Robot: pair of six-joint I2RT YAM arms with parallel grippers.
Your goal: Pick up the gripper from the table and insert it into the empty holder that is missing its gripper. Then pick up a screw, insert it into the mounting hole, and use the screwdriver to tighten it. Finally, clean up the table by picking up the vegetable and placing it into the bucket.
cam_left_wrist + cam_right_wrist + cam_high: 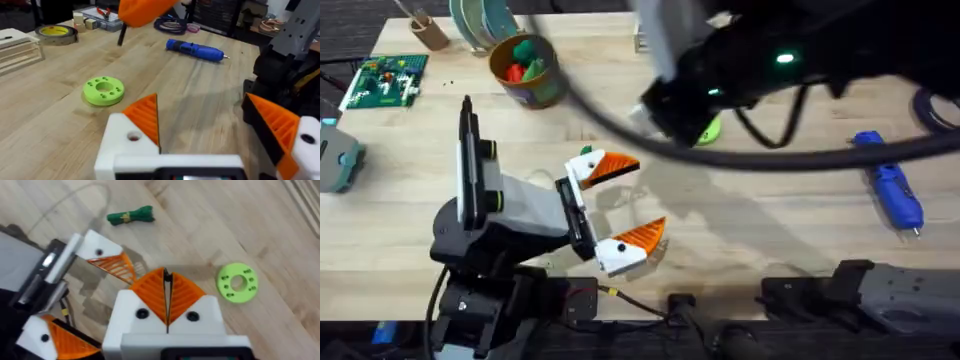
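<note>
My left gripper (pixel 645 200) is open low over the table's middle. Both of its white finger bases carry ribbed orange wedges, and a mounting hole (pixel 133 136) shows in one base. Under the camera, the right arm (pixel 740 70) hangs large and blurred above it. The right gripper (pixel 166 275) is shut on a thin black screw (pixel 121 36) that points down. The vegetable (pixel 131 216) lies on the wood just beyond the left gripper's far finger (pixel 605 165). At the right lies the blue screwdriver (pixel 890 185). The bucket (pixel 527 68) stands at the back left with green and red pieces inside.
A bright green disc (pixel 708 128) lies mid-table under the right arm. At the far left are a circuit board (pixel 385 80) and a grey part (pixel 335 155). A tape roll (pixel 55 32), a white slatted rack (pixel 17 47) and coiled cables (pixel 175 25) line the edges.
</note>
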